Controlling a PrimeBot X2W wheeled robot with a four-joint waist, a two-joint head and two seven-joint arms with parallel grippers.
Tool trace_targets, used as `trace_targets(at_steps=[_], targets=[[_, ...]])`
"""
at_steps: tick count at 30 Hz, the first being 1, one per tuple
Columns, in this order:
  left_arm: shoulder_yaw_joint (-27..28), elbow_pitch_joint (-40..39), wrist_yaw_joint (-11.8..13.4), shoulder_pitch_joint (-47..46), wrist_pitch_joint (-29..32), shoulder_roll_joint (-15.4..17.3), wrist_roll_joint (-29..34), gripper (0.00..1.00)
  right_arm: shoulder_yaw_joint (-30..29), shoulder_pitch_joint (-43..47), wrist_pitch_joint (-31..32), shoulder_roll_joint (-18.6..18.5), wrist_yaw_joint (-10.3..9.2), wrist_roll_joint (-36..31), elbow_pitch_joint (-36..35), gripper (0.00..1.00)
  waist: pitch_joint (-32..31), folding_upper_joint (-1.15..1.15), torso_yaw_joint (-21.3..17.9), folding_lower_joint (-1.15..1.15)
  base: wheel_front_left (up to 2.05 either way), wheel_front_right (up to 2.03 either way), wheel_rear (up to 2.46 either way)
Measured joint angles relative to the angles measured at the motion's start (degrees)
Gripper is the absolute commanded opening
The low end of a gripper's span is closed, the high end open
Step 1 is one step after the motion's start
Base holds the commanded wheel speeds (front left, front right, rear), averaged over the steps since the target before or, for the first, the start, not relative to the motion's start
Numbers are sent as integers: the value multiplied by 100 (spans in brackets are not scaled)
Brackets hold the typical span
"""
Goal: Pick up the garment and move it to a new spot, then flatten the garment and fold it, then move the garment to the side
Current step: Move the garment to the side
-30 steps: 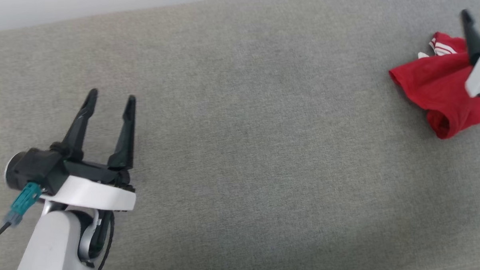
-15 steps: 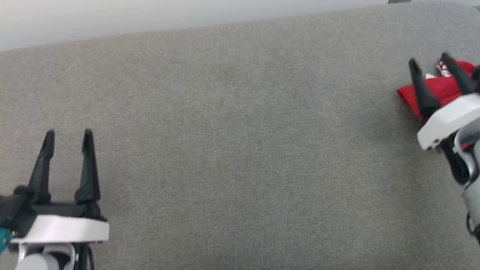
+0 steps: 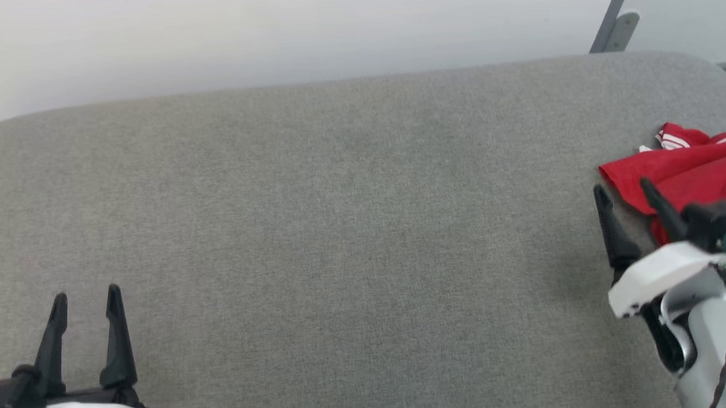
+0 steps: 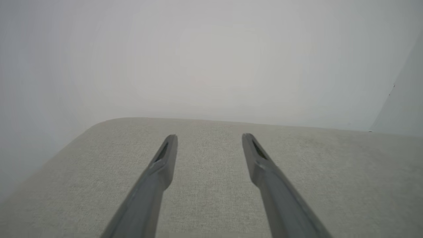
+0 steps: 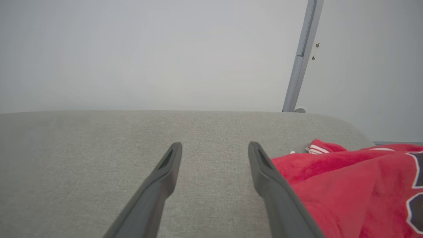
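The garment (image 3: 694, 165) is a crumpled red shirt with striped trim, lying at the far right of the grey padded surface (image 3: 352, 228). In the right wrist view the garment (image 5: 347, 185) shows a bit of black, white-edged print at its right edge. My right gripper (image 3: 621, 190) is open at the garment's near left edge, its right finger over the red cloth and nothing between the fingers; my right gripper (image 5: 214, 148) is seen the same way from its wrist. My left gripper (image 3: 86, 296) stands open at the lower left, far from the garment. From its wrist, my left gripper (image 4: 209, 139) points over bare grey fabric.
A pale wall (image 3: 272, 32) rises behind the surface's far edge. A grey metal post (image 3: 613, 20) stands at the back right; the post (image 5: 302, 56) also appears from the right wrist. The surface's corners are rounded.
The head camera has tilted up, bringing the wall and far edge into view. My right gripper has drawn back from over the garment to its near left edge. Both grippers stay open.
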Motion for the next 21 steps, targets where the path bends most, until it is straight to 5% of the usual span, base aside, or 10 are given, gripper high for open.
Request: trace_targets(at_steps=[21], targets=[[113, -212, 0, 915, 0, -211, 148, 100, -558, 1711, 151, 553, 0, -463, -1290, 100, -749, 0, 300, 0, 0, 0, 0]])
